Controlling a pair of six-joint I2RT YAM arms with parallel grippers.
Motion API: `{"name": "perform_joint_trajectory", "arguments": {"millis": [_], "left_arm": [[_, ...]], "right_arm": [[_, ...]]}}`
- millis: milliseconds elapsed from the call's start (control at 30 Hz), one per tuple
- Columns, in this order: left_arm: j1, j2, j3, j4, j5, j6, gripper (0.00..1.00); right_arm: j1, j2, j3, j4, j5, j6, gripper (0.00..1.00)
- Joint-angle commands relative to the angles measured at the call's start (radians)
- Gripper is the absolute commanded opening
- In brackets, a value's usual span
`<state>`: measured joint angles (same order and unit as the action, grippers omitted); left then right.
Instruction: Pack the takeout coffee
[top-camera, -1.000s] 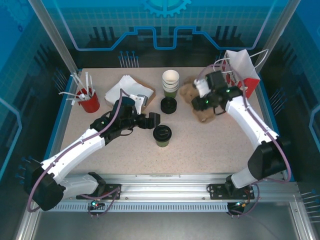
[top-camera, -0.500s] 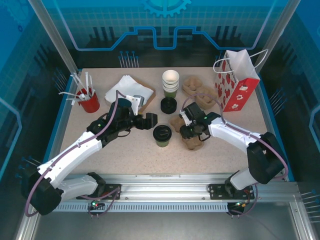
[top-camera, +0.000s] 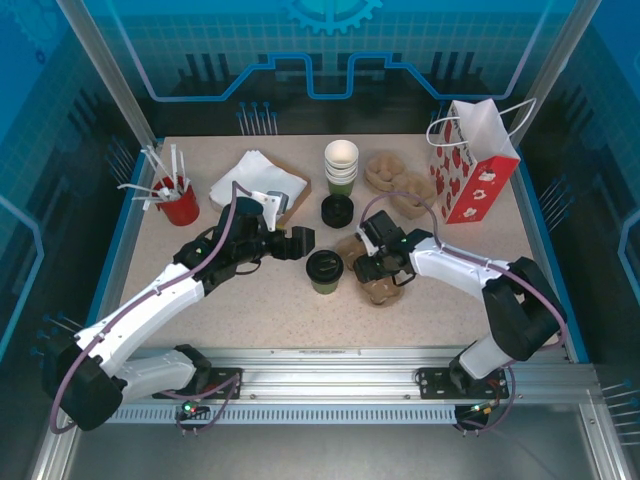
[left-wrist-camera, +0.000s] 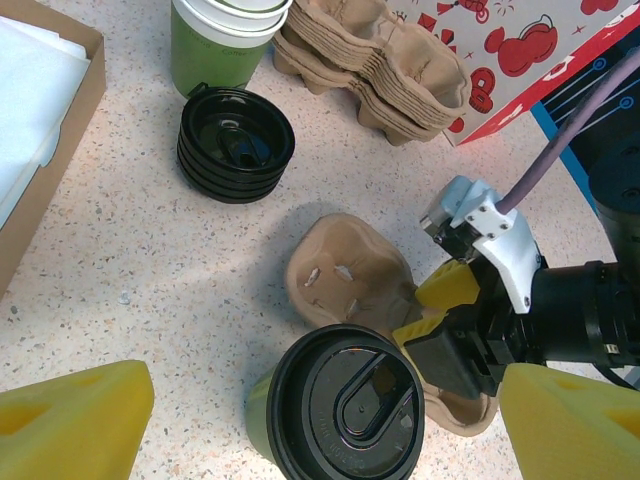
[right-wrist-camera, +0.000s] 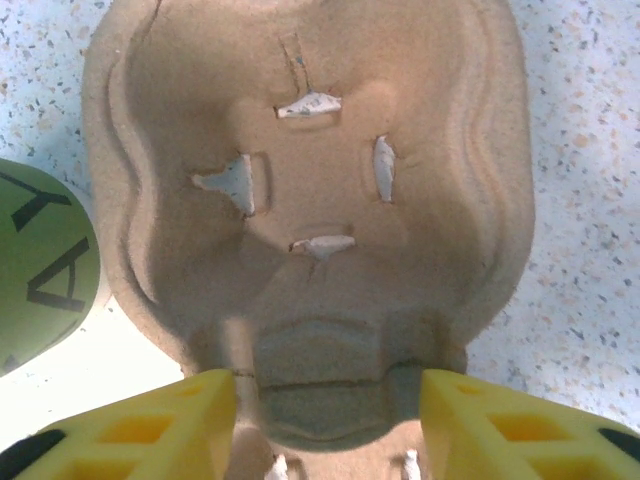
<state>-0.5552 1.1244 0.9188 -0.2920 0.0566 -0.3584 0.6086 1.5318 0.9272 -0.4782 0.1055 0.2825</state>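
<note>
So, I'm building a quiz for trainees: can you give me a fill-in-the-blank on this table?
1. The takeout coffee has a ___ lid.
2. Seen from above, the single cardboard carrier lies to the coffee's ___.
3. The right gripper is at the ___, not the coffee.
4. The gift bag stands ___, not tipped over.
Missing: black; right; carrier; upright.
</note>
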Motion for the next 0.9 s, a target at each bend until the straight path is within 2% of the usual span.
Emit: {"name": "perform_joint_trajectory", "arguments": {"millis": [0,133,267,333,500,667,867], "left_arm": [[0.006,-0.007,-0.009,0.020,0.015,0.009,0.91],[0.005,0.005,0.013,0.023,0.037,0.007,0.91],[-0.010,0.019,0.038,0.052,0.068,0.001,0.91],[-0.023,0.029,0.054,0.063,0.072,0.001,0.91],[-0.050,0.062,0.100,0.060,0.076,0.012,0.91],[-0.056,0.075,0.118,0.059,0.076,0.019,0.91],[-0.057,0.084,0.129,0.055,0.075,0.025,0.91]], "right_arm": [[0.011,-0.076,0.055,-0.066,0.023,-0.016,0.60],[-0.044,-0.159,0.154,-0.182,0.049,-0.078,0.62],[-0.219,-0.227,0.348,-0.283,0.038,-0.157,0.68],[-0.289,-0.217,0.455,-0.317,0.082,-0.208,0.71],[-0.480,-0.064,0.767,-0.410,0.125,-0.288,0.73],[-0.590,0.101,0.963,-0.439,0.118,-0.299,0.72],[-0.652,0.296,1.138,-0.476,0.072,-0.293,0.60]]}}
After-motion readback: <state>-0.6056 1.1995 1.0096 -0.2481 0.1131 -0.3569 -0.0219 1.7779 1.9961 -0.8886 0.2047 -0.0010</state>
